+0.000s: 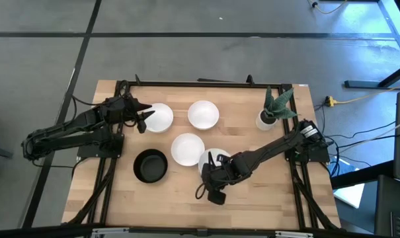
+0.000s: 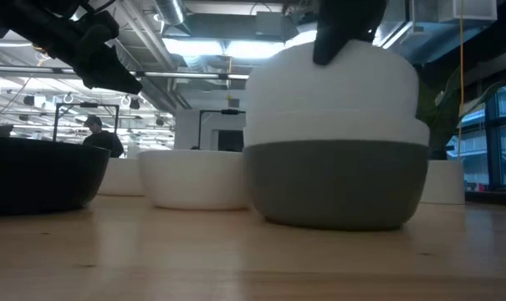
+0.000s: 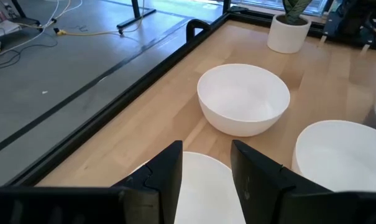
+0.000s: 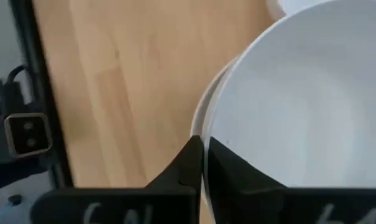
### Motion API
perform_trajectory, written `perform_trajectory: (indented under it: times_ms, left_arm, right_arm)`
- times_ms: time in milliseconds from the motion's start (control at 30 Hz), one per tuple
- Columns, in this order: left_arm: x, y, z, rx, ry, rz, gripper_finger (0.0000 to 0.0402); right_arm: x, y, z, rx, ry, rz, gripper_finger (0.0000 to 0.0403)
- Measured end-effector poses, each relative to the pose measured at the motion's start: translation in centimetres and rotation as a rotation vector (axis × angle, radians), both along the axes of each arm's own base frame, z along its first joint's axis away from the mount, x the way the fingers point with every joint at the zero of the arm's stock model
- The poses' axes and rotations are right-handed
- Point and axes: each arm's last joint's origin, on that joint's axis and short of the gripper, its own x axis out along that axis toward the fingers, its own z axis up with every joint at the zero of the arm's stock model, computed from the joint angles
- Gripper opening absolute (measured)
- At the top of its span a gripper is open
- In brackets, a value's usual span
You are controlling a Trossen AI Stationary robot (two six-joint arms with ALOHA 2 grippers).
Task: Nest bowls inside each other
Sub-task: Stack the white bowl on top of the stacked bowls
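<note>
- Near the bench's front middle, the right gripper (image 4: pixel 203 155) pinches the rim of the top white bowl (image 4: pixel 299 99), jaws narrow on it, over a stack (image 2: pixel 336 138) with a dark grey bowl (image 2: pixel 336 184) at the bottom.
- Risk, as I judge it: a tilted release could leave that bowl cocked instead of seated.
- Left gripper (image 3: pixel 206 180) hovers, jaws moderately apart and empty, over a far-left white bowl (image 1: pixel 157 118).
- Two more white bowls (image 1: pixel 203 114) (image 1: pixel 186 149), a black bowl (image 1: pixel 151 165) and a potted plant (image 1: pixel 272 109) stand around, crowding any sideways swing.
</note>
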Motion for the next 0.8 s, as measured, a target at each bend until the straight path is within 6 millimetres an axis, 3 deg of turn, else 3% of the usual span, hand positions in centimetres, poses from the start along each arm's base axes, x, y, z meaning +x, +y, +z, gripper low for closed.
perform_trajectory:
  times_ms: [367,800]
  left_arm:
    - [-0.1,-0.1,-0.3,-0.016,0.035,0.0,0.013]
    - [-0.2,-0.1,-0.4,-0.017,0.038,0.0,0.013]
  right_arm:
    - [0.2,-1.1,-0.1,-0.013,0.021,-0.029,0.0066]
    - [0.4,-1.5,-0.1,-0.092,-0.011,-0.035,0.0182]
